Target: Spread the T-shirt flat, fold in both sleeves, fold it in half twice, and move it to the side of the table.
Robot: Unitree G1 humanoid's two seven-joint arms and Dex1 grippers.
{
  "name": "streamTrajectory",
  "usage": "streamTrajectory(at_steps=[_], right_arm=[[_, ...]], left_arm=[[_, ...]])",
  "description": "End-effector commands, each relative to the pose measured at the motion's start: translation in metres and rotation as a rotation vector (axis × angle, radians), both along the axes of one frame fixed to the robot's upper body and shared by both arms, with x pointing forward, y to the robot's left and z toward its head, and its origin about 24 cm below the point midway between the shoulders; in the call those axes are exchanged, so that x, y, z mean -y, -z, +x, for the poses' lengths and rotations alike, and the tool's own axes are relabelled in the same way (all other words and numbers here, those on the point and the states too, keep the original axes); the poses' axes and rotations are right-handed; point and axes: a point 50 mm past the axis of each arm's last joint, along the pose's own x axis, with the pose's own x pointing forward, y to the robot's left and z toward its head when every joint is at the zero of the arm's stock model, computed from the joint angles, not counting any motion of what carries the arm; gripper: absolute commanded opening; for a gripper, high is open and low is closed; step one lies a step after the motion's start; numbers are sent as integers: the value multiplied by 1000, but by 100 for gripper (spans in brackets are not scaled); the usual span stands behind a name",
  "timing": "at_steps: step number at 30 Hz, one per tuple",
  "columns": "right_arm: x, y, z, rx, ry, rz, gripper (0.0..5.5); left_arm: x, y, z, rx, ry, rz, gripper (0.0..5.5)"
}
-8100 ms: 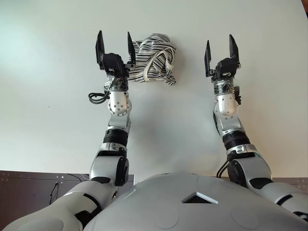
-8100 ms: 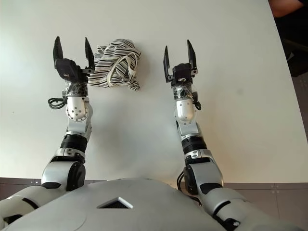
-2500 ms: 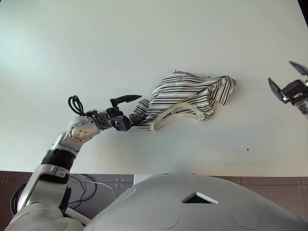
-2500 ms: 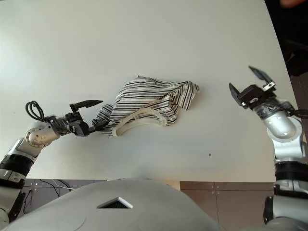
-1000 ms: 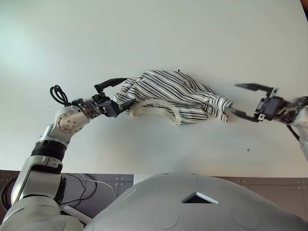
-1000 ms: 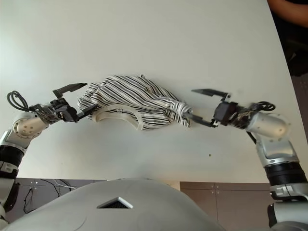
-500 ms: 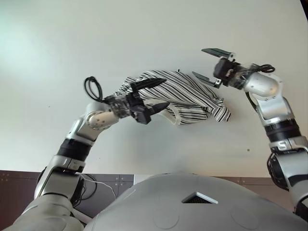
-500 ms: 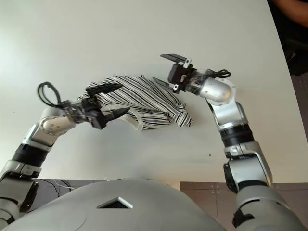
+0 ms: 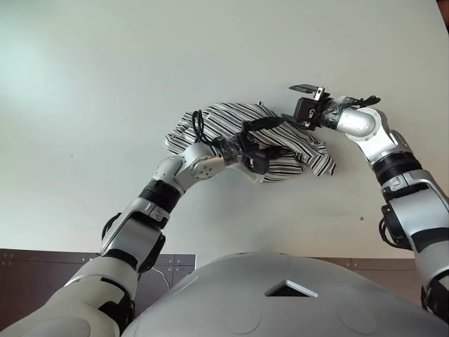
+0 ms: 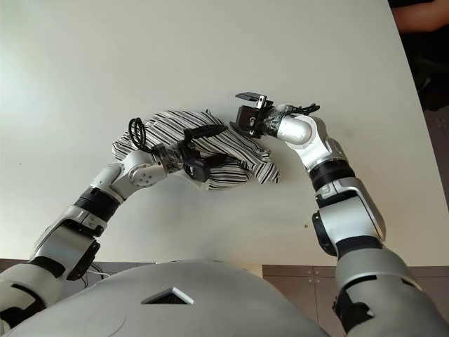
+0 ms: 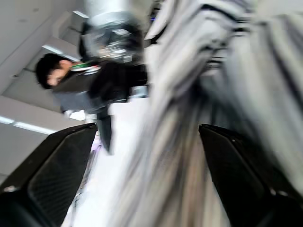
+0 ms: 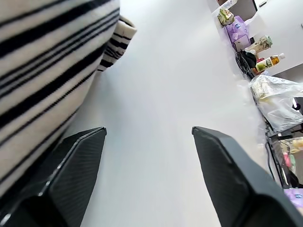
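1. The striped T-shirt (image 9: pixel 217 119) lies bunched on the white table (image 9: pixel 105 70).
2. My left gripper (image 10: pixel 221 142) is over the T-shirt's middle with its fingers wide apart and cloth between them. It may be touching the cloth, but the blur hides it.
3. My right gripper (image 9: pixel 287 102) is at the T-shirt's far right edge, fingers apart, holding nothing.

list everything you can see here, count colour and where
T-shirt: one, black-and-white striped, bunched up mid-table
table: one, white, under the T-shirt
bottles: a few, yellowish, in the room behind
purple pack: one, purple, near the bottles
left tool: one, black, open, over the T-shirt's middle, cloth between its fingers
right tool: one, black, open, at the T-shirt's far right edge
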Motion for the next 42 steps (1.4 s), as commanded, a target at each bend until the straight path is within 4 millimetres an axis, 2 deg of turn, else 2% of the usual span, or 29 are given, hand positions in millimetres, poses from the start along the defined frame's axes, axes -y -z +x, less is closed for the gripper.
streamTrajectory(at_steps=[1, 6, 8, 9, 10, 11, 13, 15, 17, 19, 22, 25, 28, 30, 32, 38, 41, 42], right_arm=[[12, 19, -1, -49, 46, -148, 335], [13, 5, 16, 49, 90, -196, 335], [14, -18, 21, 65, 76, -11, 335], [15, -34, 17, 73, 24, 140, 335], [17, -47, 8, 75, -40, 258, 335], [20, -54, -11, 56, -129, 332, 335], [23, -47, -55, -52, -282, 350, 335], [28, -26, -79, -148, -303, 290, 335], [34, -13, -88, -188, -257, 255, 335], [37, -8, -96, -209, -223, 253, 335], [32, 6, -100, -249, -199, 184, 335], [35, 23, -88, -232, -105, 68, 335], [42, 25, -67, -198, 7, 37, 335], [51, 20, -49, -170, 76, 16, 335], [57, 4, -23, -124, 149, 20, 335], [35, -23, 28, -85, 230, 34, 335], [18, -29, 45, 43, 301, -31, 335], [13, -30, 48, 90, 321, -33, 335]], left_arm=[[-27, 27, -20, -111, 24, 163, 402], [-43, 37, -34, -180, -9, 199, 402], [-45, 36, -34, -178, -41, 180, 402], [-46, 34, -31, -169, -56, 171, 402], [-45, 33, -29, -163, -67, 163, 402], [-45, 31, -27, -156, -75, 154, 402], [-44, 30, -25, -149, -87, 140, 402], [-44, 29, -25, -147, -88, 134, 402], [-43, 29, -26, -146, -83, 134, 402], [-42, 30, -27, -148, -72, 137, 402], [-42, 30, -29, -151, -67, 137, 402], [-43, 29, -31, -158, -60, 134, 402], [-49, 31, -43, -187, -10, 162, 402], [-56, 32, -54, -216, 41, 184, 402], [-61, 33, -65, -250, 75, 189, 402], [-52, 47, -55, -270, 40, 212, 402], [-34, 42, -47, -236, 42, 135, 402], [-22, 37, -44, -220, 47, 80, 402]])
